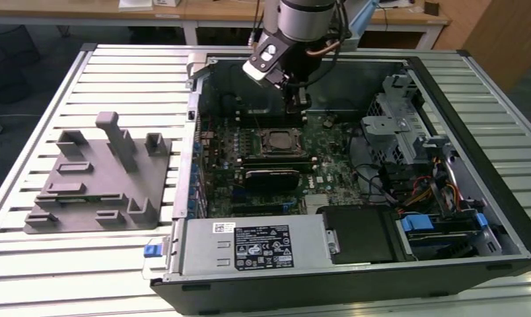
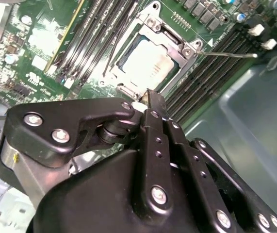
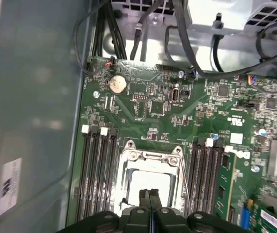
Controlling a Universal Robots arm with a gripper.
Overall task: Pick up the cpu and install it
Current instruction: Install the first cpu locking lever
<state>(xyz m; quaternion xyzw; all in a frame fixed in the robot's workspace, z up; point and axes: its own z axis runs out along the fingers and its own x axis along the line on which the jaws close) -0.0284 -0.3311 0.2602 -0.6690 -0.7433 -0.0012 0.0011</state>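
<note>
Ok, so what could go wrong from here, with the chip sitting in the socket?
The tool hangs close over the cpu in its socket; drifting down off-centre could tilt or scrape it. The thin lever juts out beside the socket, so the tool might snag it.

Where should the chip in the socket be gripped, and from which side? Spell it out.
From straight above, on two opposite edges of the chip: it lies flat in the socket frame, only its pale top exposed, so sideways approaches look blocked.
</note>
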